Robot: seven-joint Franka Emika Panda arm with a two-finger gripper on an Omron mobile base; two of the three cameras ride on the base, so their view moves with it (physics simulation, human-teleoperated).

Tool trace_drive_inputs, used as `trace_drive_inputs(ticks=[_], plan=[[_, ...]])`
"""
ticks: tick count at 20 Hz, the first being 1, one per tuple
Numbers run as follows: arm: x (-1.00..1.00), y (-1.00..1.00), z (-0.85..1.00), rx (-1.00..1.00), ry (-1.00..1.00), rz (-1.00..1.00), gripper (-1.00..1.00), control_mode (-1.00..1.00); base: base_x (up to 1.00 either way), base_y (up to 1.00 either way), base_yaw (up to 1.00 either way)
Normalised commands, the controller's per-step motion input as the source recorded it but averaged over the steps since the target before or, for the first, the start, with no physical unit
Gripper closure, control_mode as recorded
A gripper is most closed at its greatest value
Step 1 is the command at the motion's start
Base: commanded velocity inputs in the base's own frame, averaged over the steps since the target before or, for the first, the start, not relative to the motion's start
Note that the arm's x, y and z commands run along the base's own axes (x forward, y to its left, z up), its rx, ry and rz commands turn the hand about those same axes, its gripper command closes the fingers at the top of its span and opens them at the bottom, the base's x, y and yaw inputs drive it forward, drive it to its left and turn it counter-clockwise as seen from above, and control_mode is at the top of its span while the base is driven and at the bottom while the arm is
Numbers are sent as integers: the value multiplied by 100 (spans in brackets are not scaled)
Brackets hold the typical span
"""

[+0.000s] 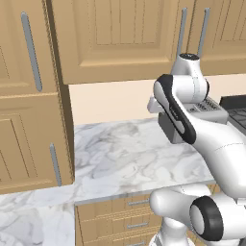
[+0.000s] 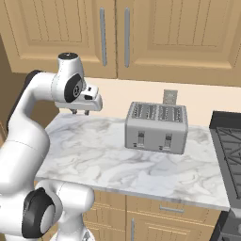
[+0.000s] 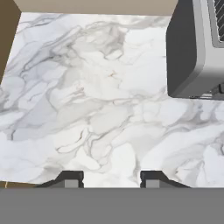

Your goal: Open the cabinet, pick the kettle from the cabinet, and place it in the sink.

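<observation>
The cabinet (image 1: 120,33) (image 2: 56,28) hangs on the wall above the counter. Its door is closed, with the long grey bar handle (image 1: 181,31) (image 2: 102,36) at its right edge. My gripper (image 2: 80,112) (image 3: 111,179) hovers well below it, pointing down at the bare marble counter (image 3: 87,100) left of the toaster. It is open, and nothing lies between the fingertips (image 3: 72,178). The kettle is hidden and the sink is out of view.
A grey four-slot toaster (image 2: 156,127) (image 3: 192,52) stands on the counter right of the gripper. A dark stove (image 2: 228,141) (image 1: 235,108) lies further right. A tall wooden cabinet (image 1: 29,96) bounds the counter on the left. Drawers (image 1: 129,216) sit below the counter edge.
</observation>
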Motion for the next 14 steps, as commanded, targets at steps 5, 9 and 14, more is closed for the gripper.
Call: trace_drive_inputs(ticks=[5,9,14], plan=[[-17,0,0,0,-2,-1,-100,-100,0,0,0],[-27,-13,0,2,-9,-3,-100,-100,0,0,0],[-21,-37,12,5,-8,0,-100,-100,0,0,0]])
